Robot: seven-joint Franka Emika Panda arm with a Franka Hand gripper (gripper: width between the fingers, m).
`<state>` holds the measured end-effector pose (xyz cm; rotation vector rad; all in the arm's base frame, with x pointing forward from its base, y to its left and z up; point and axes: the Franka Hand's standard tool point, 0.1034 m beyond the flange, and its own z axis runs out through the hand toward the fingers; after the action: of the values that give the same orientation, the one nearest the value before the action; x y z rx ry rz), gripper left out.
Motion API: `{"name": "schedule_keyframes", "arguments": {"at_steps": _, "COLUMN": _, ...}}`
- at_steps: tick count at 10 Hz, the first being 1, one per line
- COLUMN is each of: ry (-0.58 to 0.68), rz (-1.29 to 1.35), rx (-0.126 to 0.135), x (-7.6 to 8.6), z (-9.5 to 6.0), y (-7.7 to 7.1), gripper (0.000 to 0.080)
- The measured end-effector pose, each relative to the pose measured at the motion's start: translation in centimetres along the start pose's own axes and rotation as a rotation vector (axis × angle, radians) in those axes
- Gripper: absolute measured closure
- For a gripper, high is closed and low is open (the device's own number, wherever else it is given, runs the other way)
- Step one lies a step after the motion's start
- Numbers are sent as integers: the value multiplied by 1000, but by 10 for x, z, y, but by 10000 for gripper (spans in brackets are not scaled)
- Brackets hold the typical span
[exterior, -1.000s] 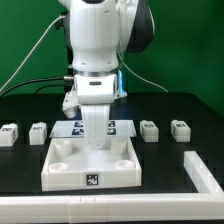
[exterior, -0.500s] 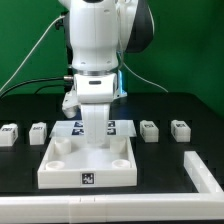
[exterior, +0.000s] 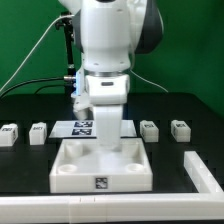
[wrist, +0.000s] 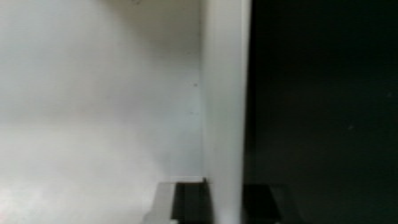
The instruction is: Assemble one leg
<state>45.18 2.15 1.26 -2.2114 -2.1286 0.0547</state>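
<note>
Four legs lie untouched in a row on the black desk point(exterior: 25, 165): the outer left leg point(exterior: 10, 133) and inner left leg point(exterior: 38, 131) at the exterior view's left, the inner right leg point(exterior: 149, 129) and outer right leg point(exterior: 180, 128) at its right, each apart from its neighbour. Between the two pairs, and nearer the camera, lies the large white recessed panel point(exterior: 70, 180), with a marker tag point(exterior: 99, 181) on its front face. The Panda arm point(exterior: 108, 60) comes straight down onto the middle of the panel's rear wall and hides part of the marker board point(exterior: 84, 126) behind it. In the blurred wrist view, the dark fingers point(wrist: 187, 205) sit on either side of a thin white wall, apparently closed on it; no leg is held. A long white bar point(exterior: 205, 168) lies at the exterior view's right.
</note>
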Motion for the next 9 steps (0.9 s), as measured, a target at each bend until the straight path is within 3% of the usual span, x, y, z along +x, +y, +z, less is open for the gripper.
{"name": "schedule_keyframes", "arguments": {"at_steps": 4, "ry": 29, "rz": 15, "rx": -36, "x": 41, "z": -2, "y": 35, "gripper": 734}}
{"name": "schedule_keyframes", "arguments": {"at_steps": 7, "ry": 40, "rz": 17, "rx": -48, "x": 62, "z": -4, "y": 43, "gripper": 736}}
{"name": "schedule_keyframes", "arguments": {"at_steps": 9, "ry": 38, "rz": 13, "rx": -46, "x": 62, "z": -4, "y": 44, "gripper": 736}}
